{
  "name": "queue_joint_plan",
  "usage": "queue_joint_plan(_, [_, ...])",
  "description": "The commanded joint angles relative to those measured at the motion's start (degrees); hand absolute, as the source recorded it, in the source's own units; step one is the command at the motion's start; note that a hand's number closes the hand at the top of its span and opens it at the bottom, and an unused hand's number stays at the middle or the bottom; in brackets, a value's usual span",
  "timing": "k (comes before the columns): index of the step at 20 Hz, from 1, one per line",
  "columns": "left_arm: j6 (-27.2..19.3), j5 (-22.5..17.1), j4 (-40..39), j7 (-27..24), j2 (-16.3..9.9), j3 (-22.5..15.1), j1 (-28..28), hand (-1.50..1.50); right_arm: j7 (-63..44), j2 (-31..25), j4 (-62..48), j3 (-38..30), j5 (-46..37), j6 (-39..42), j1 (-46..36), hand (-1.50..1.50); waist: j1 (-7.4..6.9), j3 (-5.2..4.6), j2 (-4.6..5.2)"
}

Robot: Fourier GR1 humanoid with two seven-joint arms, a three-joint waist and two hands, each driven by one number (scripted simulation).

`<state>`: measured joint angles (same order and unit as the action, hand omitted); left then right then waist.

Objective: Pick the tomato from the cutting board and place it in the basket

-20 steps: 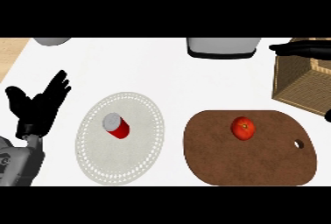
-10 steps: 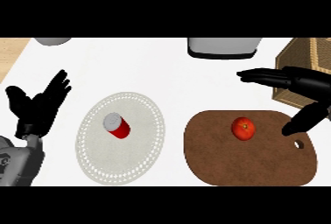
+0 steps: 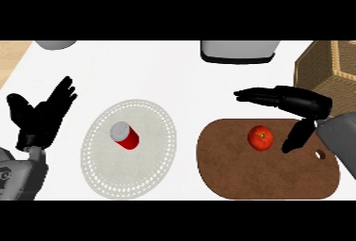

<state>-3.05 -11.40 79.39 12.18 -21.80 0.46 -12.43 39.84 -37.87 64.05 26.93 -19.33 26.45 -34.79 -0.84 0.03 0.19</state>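
While the tomato [image 3: 261,138] sits near the middle of the brown cutting board [image 3: 236,176], I see my right robot hand [image 3: 299,106] above and beside it, fingers straight and spread toward the left, thumb hanging down just right of the tomato, holding nothing. The tomato is round, so I can't give it a long axis; its stem end seems to face up. The basket [image 3: 327,68] stands at the table's [image 3: 160,70] far right. My left robot hand [image 3: 42,115] rests open at the left edge, beside a pale round mat [image 3: 156,160] carrying a red can [image 3: 125,135] standing upright.

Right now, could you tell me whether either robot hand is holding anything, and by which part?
Nothing is held. The right robot hand hovers open beside the tomato, and the left robot hand rests open.
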Motion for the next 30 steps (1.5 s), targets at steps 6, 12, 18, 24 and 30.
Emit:
queue_joint_plan(6, [2.1,0.5,-1.4,-1.4,1.1,1.6,1.4,0.00,8.4,5.0,-11.1,3.9,-11.8,-3.2,-0.9,-1.50,0.11,-0.01,0.01])
queue_joint_plan(12, [3.4,1.5,-5.3,-4.0,0.6,4.1,-0.3,0.00,7.8,4.5,-8.8,1.7,-11.3,2.0,-3.3,-1.50,0.61,-0.05,-0.09])
queue_joint_plan(18, [2.3,2.6,-1.8,-2.1,2.1,2.7,0.6,0.00,16.3,2.5,-14.6,2.4,-10.6,1.8,-2.9,-1.50,0.17,-0.01,0.05])
queue_joint_plan(24, [1.7,4.1,-0.2,-4.7,4.0,2.0,4.3,0.00,14.6,4.9,-12.8,4.4,-11.1,0.0,-2.3,-1.50,0.16,-0.03,-0.14])
queue_joint_plan(30, [2.9,4.1,-0.7,-1.2,3.2,3.7,1.1,0.00,18.1,5.8,-20.0,2.2,-16.1,-6.3,-3.7,-1.50,0.23,-0.01,-0.02])
